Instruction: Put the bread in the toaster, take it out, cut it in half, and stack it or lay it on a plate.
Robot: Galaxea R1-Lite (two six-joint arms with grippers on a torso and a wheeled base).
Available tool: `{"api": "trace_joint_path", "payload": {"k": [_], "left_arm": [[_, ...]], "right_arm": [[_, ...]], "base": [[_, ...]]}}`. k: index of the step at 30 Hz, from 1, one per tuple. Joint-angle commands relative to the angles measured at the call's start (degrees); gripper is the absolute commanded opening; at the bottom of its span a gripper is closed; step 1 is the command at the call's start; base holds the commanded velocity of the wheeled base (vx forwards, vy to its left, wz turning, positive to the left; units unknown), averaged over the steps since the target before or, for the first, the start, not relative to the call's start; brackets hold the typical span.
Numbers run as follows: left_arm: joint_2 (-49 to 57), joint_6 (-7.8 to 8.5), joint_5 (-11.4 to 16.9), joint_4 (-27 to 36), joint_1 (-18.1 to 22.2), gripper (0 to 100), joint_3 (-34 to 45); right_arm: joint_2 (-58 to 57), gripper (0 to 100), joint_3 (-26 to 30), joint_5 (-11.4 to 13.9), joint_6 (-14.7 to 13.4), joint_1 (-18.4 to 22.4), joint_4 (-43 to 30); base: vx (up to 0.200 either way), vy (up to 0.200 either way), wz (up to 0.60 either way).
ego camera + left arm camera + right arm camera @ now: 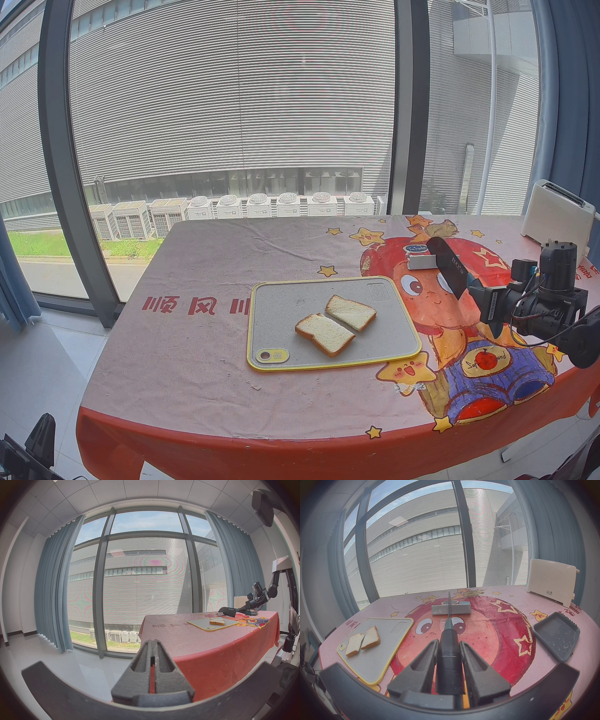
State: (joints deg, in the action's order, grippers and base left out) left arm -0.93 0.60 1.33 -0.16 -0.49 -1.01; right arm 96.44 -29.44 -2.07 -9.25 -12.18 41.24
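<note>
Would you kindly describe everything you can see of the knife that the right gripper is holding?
The knife has a broad dark blade and a black handle. The right gripper is shut on the handle, one finger on each side. It is held above the table, blade standing on edge, pointing toward the small grey block. Its tip is at or over that block; contact cannot be told. It is apart from the cutting board.

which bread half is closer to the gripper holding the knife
The rear half, lying toward the right gripper and its knife; the other half sits nearer the front of the cutting board.
</note>
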Motion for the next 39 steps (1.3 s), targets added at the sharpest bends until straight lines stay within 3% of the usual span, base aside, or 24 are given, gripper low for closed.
{"api": "trace_joint_path", "payload": {"k": [1, 10, 11, 39], "left_arm": [[0.9, 0.02, 0.0, 0.0, 0.0, 0, 1.0], [0.9, -0.07, 0.0, 0.0, 0.0, 0, 1.0], [0.9, 0.02, 0.0, 0.0, 0.0, 0, 1.0], [0.9, -0.07, 0.0, 0.0, 0.0, 0, 1.0]], "right_arm": [[0.0, 0, 0.1, 0.1, 0.0, 0.0, 0.0], [0.0, 0, 0.2, 0.1, 0.2, 0.0, 0.0], [0.0, 100, 0.2, 0.1, 0.1, 0.0, 0.0], [-3.9, 100, 0.3, 0.1, 0.6, -0.7, 0.0]], "base": [[0.0, 0.0, 0.0], [0.0, 0.0, 0.0], [0.0, 0.0, 0.0], [0.0, 0.0, 0.0]]}}
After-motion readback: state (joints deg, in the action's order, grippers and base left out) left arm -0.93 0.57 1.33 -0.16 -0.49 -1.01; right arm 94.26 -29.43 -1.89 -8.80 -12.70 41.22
